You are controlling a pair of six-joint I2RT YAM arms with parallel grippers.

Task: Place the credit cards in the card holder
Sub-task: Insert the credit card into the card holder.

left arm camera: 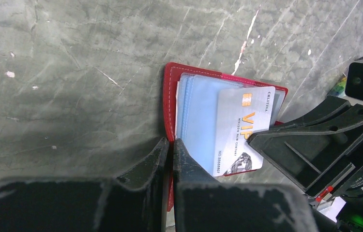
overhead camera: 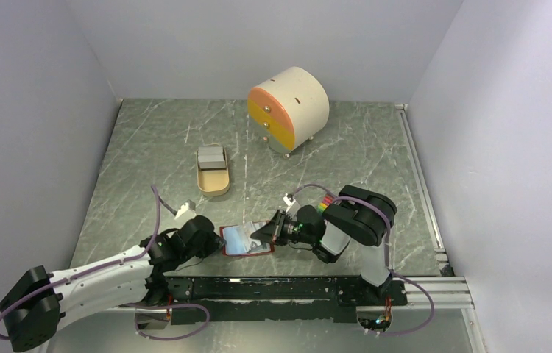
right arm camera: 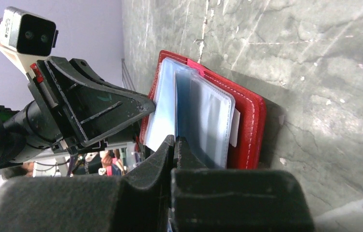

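The red card holder (overhead camera: 243, 241) lies open near the table's front edge, its pale blue pockets up. In the left wrist view my left gripper (left arm camera: 172, 142) is shut on the holder's red cover edge (left arm camera: 171, 82). A silver VIP card (left arm camera: 240, 130) lies slanted over the blue pockets, its right edge at my right gripper's tips (left arm camera: 253, 138). In the right wrist view my right gripper (right arm camera: 174, 140) is shut on that pale card (right arm camera: 162, 121) over the holder (right arm camera: 247, 121). More silver-grey cards (overhead camera: 210, 156) lie in the tan tray. From above, left gripper (overhead camera: 218, 244) and right gripper (overhead camera: 267, 234) flank the holder.
The tan oval tray (overhead camera: 214, 185) stands behind the holder at mid-table. A round cream cabinet with orange and yellow drawers (overhead camera: 288, 110) stands at the back. Rainbow-coloured sticks (overhead camera: 324, 203) peek out behind the right arm. Grey walls close in left and right.
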